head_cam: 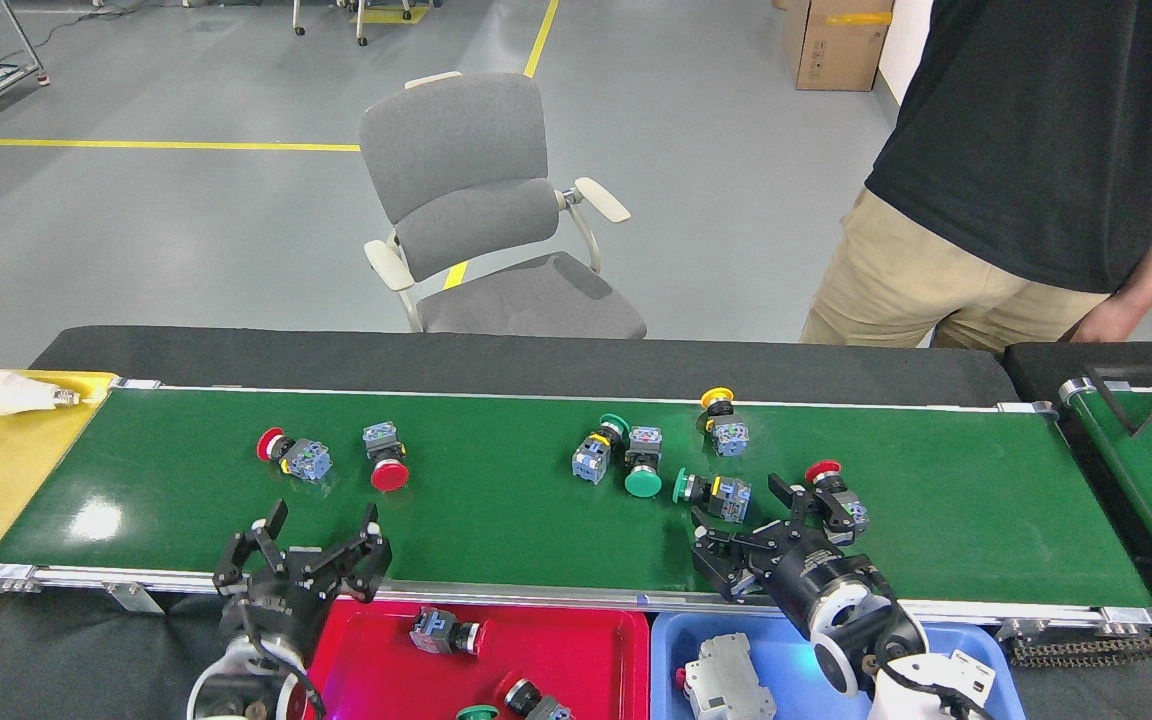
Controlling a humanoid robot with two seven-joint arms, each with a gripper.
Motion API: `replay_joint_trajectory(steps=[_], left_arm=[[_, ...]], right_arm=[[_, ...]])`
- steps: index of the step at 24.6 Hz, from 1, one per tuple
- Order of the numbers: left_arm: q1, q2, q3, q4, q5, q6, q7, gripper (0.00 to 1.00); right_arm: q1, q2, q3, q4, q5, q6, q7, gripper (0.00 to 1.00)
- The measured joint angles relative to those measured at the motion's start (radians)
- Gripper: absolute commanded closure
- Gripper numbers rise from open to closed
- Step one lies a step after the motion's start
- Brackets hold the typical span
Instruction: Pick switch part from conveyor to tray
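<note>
Green conveyor (496, 530) carries scattered switch parts. Your right gripper (771, 535), jaws wide, reaching beside red-capped switch part (836, 497). Next: straddle the nearest green-capped one, close. Left gripper (301, 555) open, moving near red tray (596, 650).

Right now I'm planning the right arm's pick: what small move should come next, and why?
Probably ease the right gripper slightly forward and down over the nearest green-capped switch part on the dark-green conveyor belt. Its jaws are open, and that part lies in front of them, ungrasped.

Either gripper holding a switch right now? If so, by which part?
No. Left gripper is open and empty at the conveyor's near rail; right gripper is open beside the red-capped switch, not gripping.
</note>
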Motion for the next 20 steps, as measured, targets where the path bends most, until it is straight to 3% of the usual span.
replay_joint_trajectory(steps=[1,4,5,8,15,18,19,20], left_arm=[[-0.033,0.01,0.001,0.041,0.0,0.009,0.0,0.0],[-0.103,0.061,0.001,0.156,0.0,0.069,0.0,0.0],[-0.117,0.069,0.0,0.191,0.0,0.089,0.001,0.0],[-0.158,0.076,-0.001,0.273,0.0,0.137,0.018,0.0],[-0.222,0.124,0.003,0.444,0.001,0.219,0.053,0.01],[-0.233,0.171,0.004,0.504,0.023,0.264,0.065,0.02],[-0.237,0.185,0.004,0.52,0.037,0.279,0.067,0.02],[-0.241,0.204,0.004,0.539,0.058,0.296,0.068,0.04]], right_arm=[[-0.02,0.012,0.011,0.028,0.0,0.004,0.002,0.23],[-0.061,0.035,0.032,0.078,0.001,0.011,0.003,0.63],[-0.066,0.036,0.044,0.082,0.001,0.013,0.003,0.72],[-0.07,0.036,0.075,0.086,-0.002,0.013,0.002,0.86],[-0.071,0.06,0.089,0.078,-0.003,-0.034,-0.005,0.92],[-0.065,0.081,0.16,0.019,-0.003,-0.093,-0.006,0.91],[-0.053,0.082,0.192,-0.012,-0.007,-0.117,-0.009,0.86],[-0.037,0.084,0.228,-0.042,-0.021,-0.149,-0.014,0.61]])
